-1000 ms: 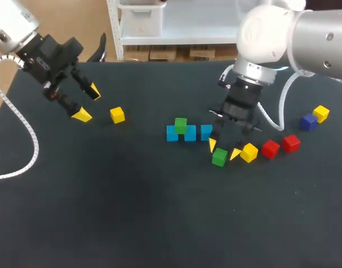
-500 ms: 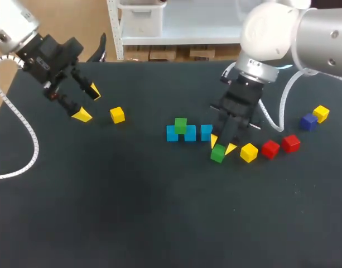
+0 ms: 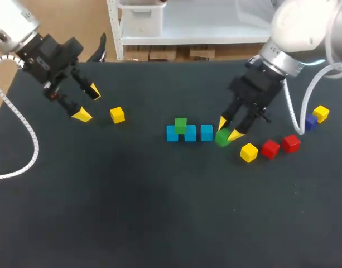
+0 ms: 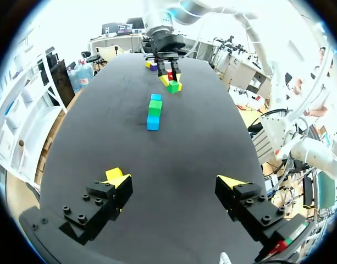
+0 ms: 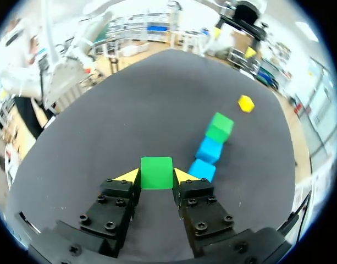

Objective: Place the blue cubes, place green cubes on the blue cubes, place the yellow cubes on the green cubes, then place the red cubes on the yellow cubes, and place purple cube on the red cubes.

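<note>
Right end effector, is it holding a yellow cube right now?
No, the right end effector is shut on a green cube, not a yellow one.

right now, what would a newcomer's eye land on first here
The right pincer stands out first, shut on a green cube just beside the end of the row of blue cubes, which already carries another green cube. At the table's other side, the left pincer hangs open beside a lone yellow cube.
</note>
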Available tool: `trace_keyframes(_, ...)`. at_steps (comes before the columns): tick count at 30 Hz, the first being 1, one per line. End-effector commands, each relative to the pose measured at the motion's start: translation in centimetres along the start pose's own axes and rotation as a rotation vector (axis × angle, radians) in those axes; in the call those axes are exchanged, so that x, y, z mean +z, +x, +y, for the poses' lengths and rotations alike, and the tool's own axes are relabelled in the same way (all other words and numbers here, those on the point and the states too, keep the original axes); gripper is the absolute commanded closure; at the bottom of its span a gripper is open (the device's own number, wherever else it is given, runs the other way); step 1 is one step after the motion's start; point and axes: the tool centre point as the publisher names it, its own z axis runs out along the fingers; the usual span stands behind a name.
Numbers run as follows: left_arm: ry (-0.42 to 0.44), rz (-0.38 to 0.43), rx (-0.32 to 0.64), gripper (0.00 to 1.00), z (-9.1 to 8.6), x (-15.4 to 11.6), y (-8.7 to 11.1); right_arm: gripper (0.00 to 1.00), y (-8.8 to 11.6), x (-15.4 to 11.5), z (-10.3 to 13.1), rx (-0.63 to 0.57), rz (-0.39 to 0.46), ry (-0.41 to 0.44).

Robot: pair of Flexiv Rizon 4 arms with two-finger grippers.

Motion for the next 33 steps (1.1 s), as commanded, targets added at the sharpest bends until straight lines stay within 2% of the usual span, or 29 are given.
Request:
trace_keyframes(1,0.001,0.0,0.002,0.0,0.1,0.0,0.0,1.0,-0.2,-0.8,0.8,0.159,0.009,0.254)
trace_keyframes(4,0.001,0.0,0.002,0.0,0.1,0.0,0.0,1.0,-0.1,-1.3,0.4,0.217,-0.018,0.312)
trace_keyframes(6,0.001,0.0,0.002,0.0,0.1,0.0,0.0,1.0,0.1,-1.4,0.0,0.255,-0.095,0.322)
trace_keyframes(7,0.001,0.0,0.002,0.0,0.1,0.0,0.0,1.0,0.1,-1.5,-0.1,0.251,-0.12,0.319)
trace_keyframes(9,0.001,0.0,0.002,0.0,0.1,0.0,0.0,1.0,-0.1,-1.5,-0.4,0.214,-0.174,0.242)
trace_keyframes(33,0.001,0.0,0.002,0.0,0.1,0.0,0.0,1.0,-0.1,-1.5,-0.4,0.214,-0.174,0.242)
